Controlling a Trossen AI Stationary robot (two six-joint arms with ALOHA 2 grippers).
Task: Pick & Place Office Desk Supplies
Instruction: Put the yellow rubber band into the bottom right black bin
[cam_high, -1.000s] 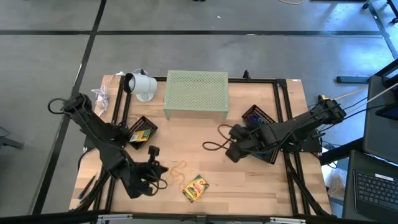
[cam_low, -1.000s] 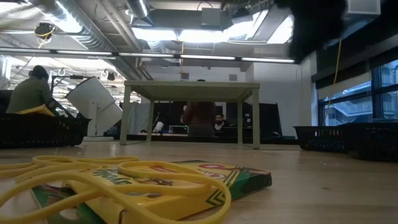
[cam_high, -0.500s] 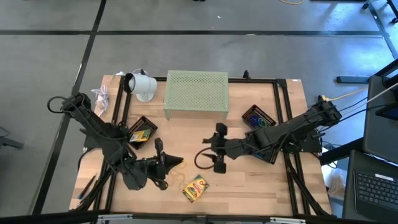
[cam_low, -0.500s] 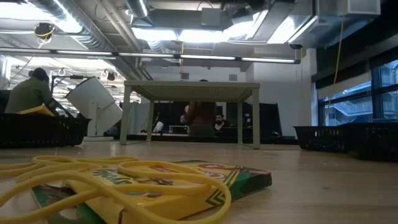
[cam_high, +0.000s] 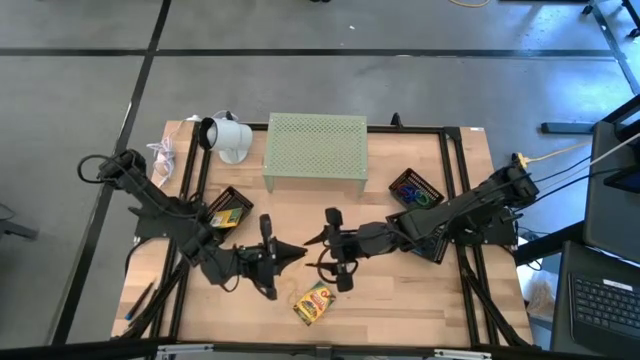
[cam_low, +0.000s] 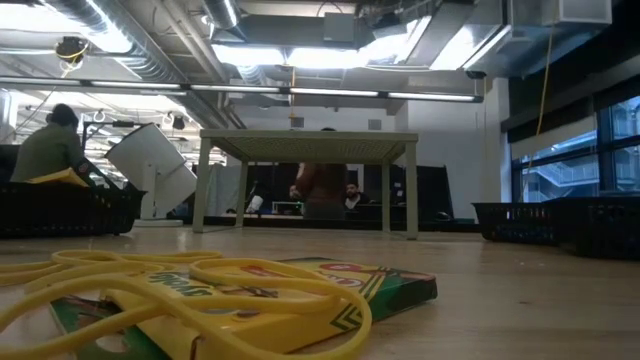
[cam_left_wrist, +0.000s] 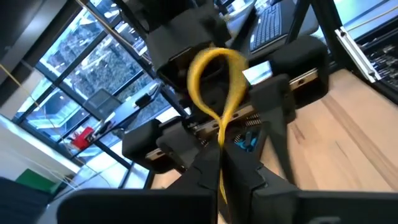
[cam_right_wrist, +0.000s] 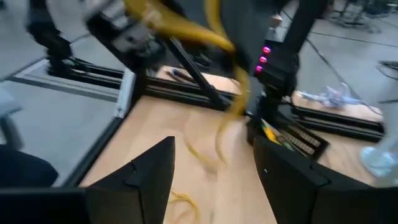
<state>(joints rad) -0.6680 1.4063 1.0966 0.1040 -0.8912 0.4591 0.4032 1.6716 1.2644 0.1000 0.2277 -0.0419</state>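
My left gripper (cam_high: 297, 253) hovers over the table's middle, pointing toward the right edge, and is shut on a yellow rubber band (cam_left_wrist: 214, 62). My right gripper (cam_high: 333, 250) faces it from the right, open (cam_right_wrist: 214, 143), with the band just beyond its fingertips. A thin dark loop (cam_high: 325, 264) shows under the right gripper; whether it touches it I cannot tell. A yellow-green crayon box (cam_high: 314, 303) lies flat on the table near the front edge. More yellow bands (cam_low: 200, 290) rest on the box. My left gripper pinches the yellow rubber band at one end of its loop (cam_left_wrist: 220, 134) between its two fingertips (cam_left_wrist: 205, 163). The fingers point about level toward the table's right. The rest of the loop sticks out past the fingertips, clear of the table.
A pale green perforated stand (cam_high: 316, 150) sits at the back middle. A black mesh tray (cam_high: 228, 210) holding a crayon box is at the left, and another with coloured items (cam_high: 415, 190) is at the right. A white object (cam_high: 228, 138) stands at the back left. People sit beyond the table (cam_low: 320, 190).
My left gripper has risen from the table's front left and moved toward the middle, tipping from pointing down to about level, carrying a yellow band up with it. My right gripper has moved toward the table's left and tipped up to level, turning about its own axis.
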